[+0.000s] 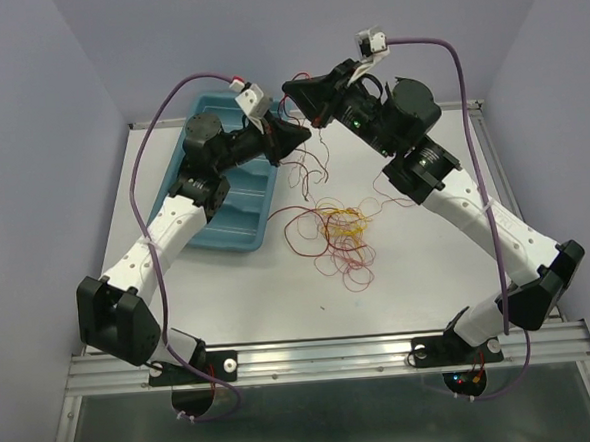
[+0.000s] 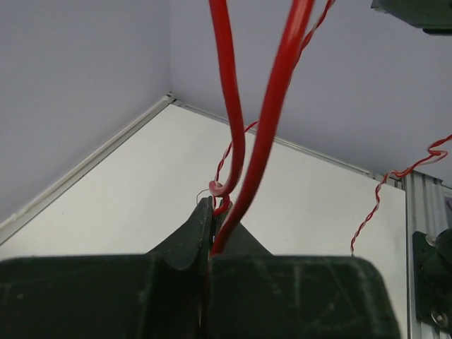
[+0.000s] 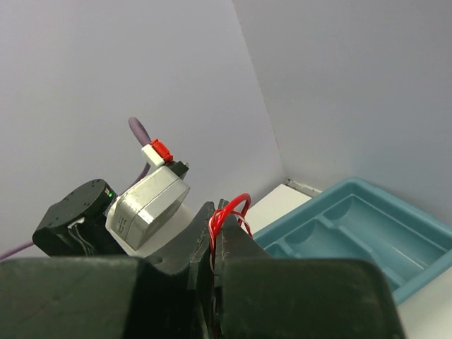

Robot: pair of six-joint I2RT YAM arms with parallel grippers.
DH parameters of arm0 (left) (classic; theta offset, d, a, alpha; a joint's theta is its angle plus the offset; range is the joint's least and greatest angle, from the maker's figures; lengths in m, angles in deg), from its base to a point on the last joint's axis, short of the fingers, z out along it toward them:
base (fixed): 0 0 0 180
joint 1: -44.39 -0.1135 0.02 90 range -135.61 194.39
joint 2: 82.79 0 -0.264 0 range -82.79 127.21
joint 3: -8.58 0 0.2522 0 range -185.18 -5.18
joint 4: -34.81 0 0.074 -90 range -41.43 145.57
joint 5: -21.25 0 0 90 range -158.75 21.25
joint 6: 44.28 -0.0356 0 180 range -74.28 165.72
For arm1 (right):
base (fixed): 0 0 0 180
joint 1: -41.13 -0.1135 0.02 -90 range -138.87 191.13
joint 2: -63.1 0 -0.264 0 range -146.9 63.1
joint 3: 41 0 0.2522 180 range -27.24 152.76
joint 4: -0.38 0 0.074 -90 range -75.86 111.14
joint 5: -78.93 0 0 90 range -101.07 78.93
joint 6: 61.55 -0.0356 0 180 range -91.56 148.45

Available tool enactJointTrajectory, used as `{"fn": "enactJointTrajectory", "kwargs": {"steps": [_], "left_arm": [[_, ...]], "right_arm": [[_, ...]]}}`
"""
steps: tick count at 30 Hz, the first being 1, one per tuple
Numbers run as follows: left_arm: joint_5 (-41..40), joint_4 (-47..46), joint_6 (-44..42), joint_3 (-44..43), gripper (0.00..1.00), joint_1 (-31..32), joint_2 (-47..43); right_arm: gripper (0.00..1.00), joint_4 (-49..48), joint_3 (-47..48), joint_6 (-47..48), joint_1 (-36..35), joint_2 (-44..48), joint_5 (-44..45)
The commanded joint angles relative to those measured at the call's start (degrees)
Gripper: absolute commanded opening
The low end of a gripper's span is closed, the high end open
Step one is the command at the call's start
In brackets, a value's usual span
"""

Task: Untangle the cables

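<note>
— Where do your grippers stand?

— My left gripper [image 2: 212,213] is closed tight on thin red wire strands [image 2: 272,120] that rise out of its tips. My right gripper [image 3: 215,216] is closed too, pinching a small loop of red wire [image 3: 230,210]. Both hang raised at the far side, tips near each other.

— And the cables?

— The tangle of thin red and yellow curly wires [image 1: 341,228] lies mid white worktop [image 1: 428,263], just right of the blue plastic compartment tray [image 1: 236,210]. Loose strands dangle under the grippers.

Blue tray [image 1: 245,220] left (cables [image 1: 342,230] mid-table), bare table [image 1: 428,265] near right.
</note>
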Motion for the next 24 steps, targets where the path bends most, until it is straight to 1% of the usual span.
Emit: {"fn": "enactJointTrajectory", "kwargs": {"steps": [1, 3, 4, 5, 6, 7, 9, 10, 11, 13, 14, 17, 18, 19, 20, 22, 24], "left_arm": [[-3.27, 0.33, -1.04, -2.76, 0.00, -0.31, -2.63], [-6.52, 5.60, -2.36, -5.57, 0.00, -1.10, -3.42], [-7.75, 7.79, -2.80, -6.97, 0.00, -1.45, -3.69], [-8.28, 11.56, -4.02, -8.29, 0.00, -1.98, -3.95], [-8.20, 13.42, -4.64, -11.35, 0.00, -2.68, -4.22], [-8.81, 15.44, -5.17, -13.03, 0.00, -3.03, -4.22], [-11.26, 20.10, -6.22, -18.11, 0.00, -3.39, -4.13], [-11.80, 21.86, -6.58, -20.15, 0.00, -3.39, -3.78], [-12.06, 24.31, -6.84, -22.17, 0.00, -3.91, -3.26], [-12.33, 27.49, -7.20, -27.52, 0.00, -4.44, -2.20], [-13.20, 29.42, -7.20, -29.03, 0.00, -4.97, -1.94], [-14.26, 33.11, -7.37, -34.92, 0.00, -5.59, -0.97], [-15.92, 34.34, -7.37, -36.59, 0.00, -5.93, -0.53], [-16.80, 35.75, -9.12, -40.17, 0.00, -6.03, 0.26], [-18.03, 38.55, -9.57, -42.12, 0.00, -6.37, 0.70], [-19.44, 40.85, -10.36, -46.51, 0.00, -6.82, 1.31], [-21.89, 42.09, -11.67, -47.85, 0.00, -7.08, 0.88]], "right_arm": [[0.01, -3.20, -2.66, 0.57, -0.51, 2.30, 1.35], [0.18, -3.29, -4.86, 1.44, -0.43, 3.71, 3.46], [0.29, -3.38, -5.56, 1.97, -0.43, 4.24, 3.99], [0.49, -3.55, -7.40, 2.41, -0.43, 5.37, 4.60], [0.56, -3.64, -8.29, 3.02, -0.43, 5.91, 5.74], [0.66, -3.73, -9.08, 3.38, -0.43, 6.35, 6.28], [0.76, -3.99, -11.62, 4.17, -0.43, 7.66, 6.63], [0.80, -4.08, -12.59, 4.34, -0.43, 8.02, 8.11], [0.88, -4.17, -13.38, 4.52, -0.43, 8.45, 7.95], [0.94, -4.34, -16.27, 4.79, -0.43, 9.86, 8.04], [0.99, -4.69, -17.42, 4.96, -0.43, 10.47, 7.78], [1.00, -7.05, -23.48, 5.49, -0.43, 13.55, 7.25], [1.00, -8.02, -25.15, 5.58, -0.43, 14.34, 7.42], [1.00, -9.17, -28.91, 5.32, -0.43, 16.18, 7.68], [1.00, -10.57, -30.43, 5.23, -0.51, 16.98, 7.86], [1.00, -11.46, -33.41, 4.88, -0.43, 18.64, 8.12], [1.00, -12.68, -37.46, 4.52, -0.51, 19.70, 8.13]]}}
